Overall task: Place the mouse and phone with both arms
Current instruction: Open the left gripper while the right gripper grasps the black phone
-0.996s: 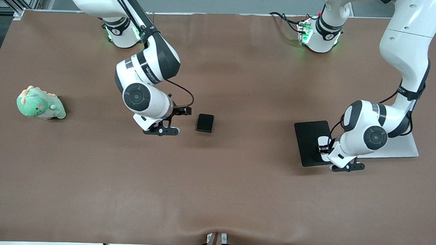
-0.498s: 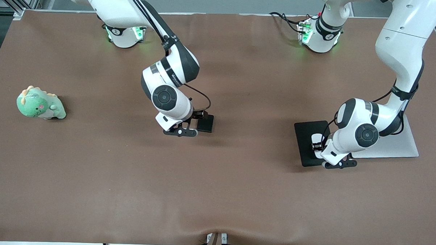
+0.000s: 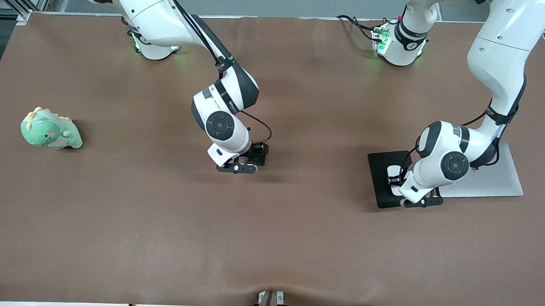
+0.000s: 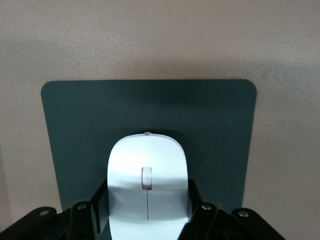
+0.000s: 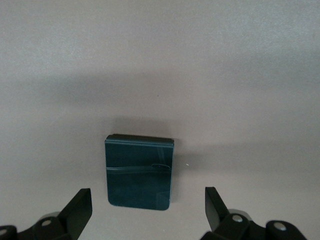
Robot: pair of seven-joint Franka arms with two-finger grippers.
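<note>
The white mouse (image 4: 147, 185) is clamped between the fingers of my left gripper (image 4: 147, 212), over the black mouse pad (image 4: 210, 125). In the front view the left gripper (image 3: 396, 181) hangs over the pad (image 3: 381, 163) with a bit of the mouse (image 3: 392, 171) showing. The black phone (image 5: 140, 172) lies flat on the table. My right gripper (image 5: 147, 212) is open just above it, one finger (image 5: 80, 207) on each side. In the front view the right gripper (image 3: 253, 156) covers part of the phone (image 3: 260, 153).
A flat silver plate (image 3: 498, 179) lies beside the mouse pad at the left arm's end. A green plush dinosaur (image 3: 49, 129) sits at the right arm's end. A brown cloth (image 3: 269, 234) covers the table.
My right gripper has swung toward the left arm's end and now stands over the phone. My left gripper has shifted with the mouse farther onto the mouse pad.
</note>
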